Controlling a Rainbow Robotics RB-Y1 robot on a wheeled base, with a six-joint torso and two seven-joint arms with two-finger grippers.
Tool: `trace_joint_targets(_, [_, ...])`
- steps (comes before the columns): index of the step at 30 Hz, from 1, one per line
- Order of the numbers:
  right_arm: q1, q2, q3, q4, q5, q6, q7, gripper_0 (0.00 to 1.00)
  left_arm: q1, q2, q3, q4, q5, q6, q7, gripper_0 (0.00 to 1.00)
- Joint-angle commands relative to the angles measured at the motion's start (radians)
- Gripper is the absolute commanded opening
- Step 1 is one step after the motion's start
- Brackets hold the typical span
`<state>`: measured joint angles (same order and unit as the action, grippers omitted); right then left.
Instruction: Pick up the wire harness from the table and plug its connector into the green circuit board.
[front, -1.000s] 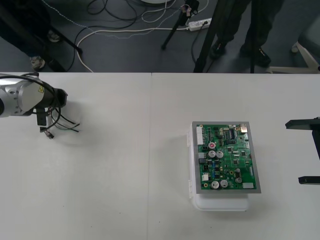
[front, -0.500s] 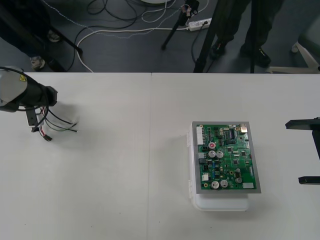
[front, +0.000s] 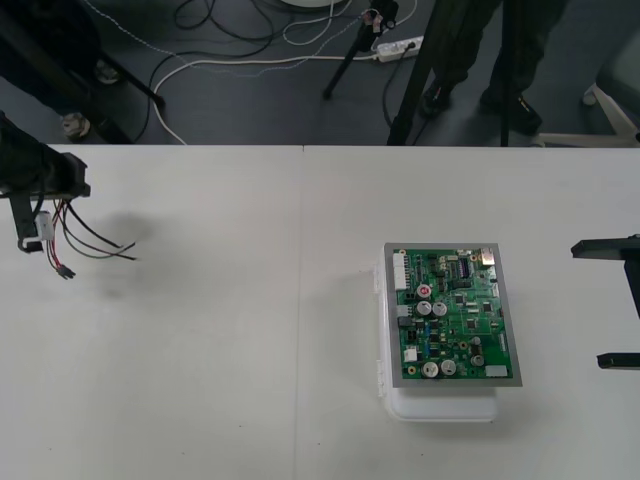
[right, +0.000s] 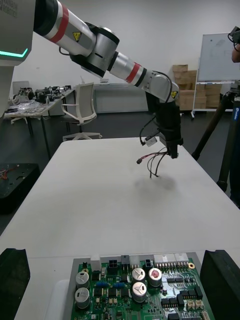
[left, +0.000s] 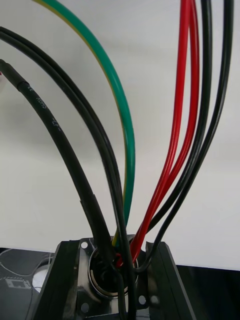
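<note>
The left gripper (front: 30, 228) hangs at the far left edge of the front view, in its upper half, clamped on the wire harness (front: 82, 238). The left wrist view shows the round metal socket (left: 111, 272) pinched between the fingers, with red, green and black wires (left: 125, 150) fanning out from it. The wires droop below the gripper and the small plug (front: 65, 271) dangles at their loose end. A shadow on the table (front: 200, 350) suggests the harness is lifted clear. The green circuit board (front: 452, 312) sits on its white base (front: 445, 405) right of centre, well apart from the harness. The right gripper (front: 612, 305) waits at the right edge, fingers spread wide.

The main risk is that the grip is on the socket end, so the plug is uncontrolled. On the way to the board it may sway and arrive at any angle, missing its connector or snagging on the upright components. A handover to the right gripper looks likely, and a poor pinch on so small a plug could drop the harness.
</note>
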<state>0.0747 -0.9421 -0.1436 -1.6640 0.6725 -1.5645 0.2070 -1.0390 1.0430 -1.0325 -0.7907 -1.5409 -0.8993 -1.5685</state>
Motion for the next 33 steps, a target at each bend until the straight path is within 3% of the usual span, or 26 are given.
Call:
trace_joint_targets(1, [0.014, -0.04, 0.007, -0.026, -0.017, -0.006, 0.029, 1.0, -0.047, 0.118, 0.065, -0.097, 0.028, -0.171, 0.225, 0.0])
trace_joint_targets(10, [0.014, -0.041, 0.007, -0.025, -0.017, -0.006, 0.029, 1.0, -0.018, 0.206, 0.106, -0.179, 0.2, -0.316, 0.381, 0.0])
trace_joint_targets(22, [0.014, -0.041, 0.007, -0.026, -0.017, -0.006, 0.029, 1.0, 0.0, 0.241, 0.134, -0.216, 0.41, -0.543, 0.573, 0.0])
trace_joint_targets(28, [0.014, -0.041, 0.007, -0.025, -0.017, -0.006, 0.031, 1.0, 0.188, 0.236, 0.419, -0.269, 0.392, -0.672, 0.694, 0.0])
trace_joint_targets(33, [0.016, -0.041, 0.007, -0.025, -0.017, -0.006, 0.029, 1.0, 0.321, 0.236, 0.589, -0.351, 0.369, -0.672, 0.8, 0.0])
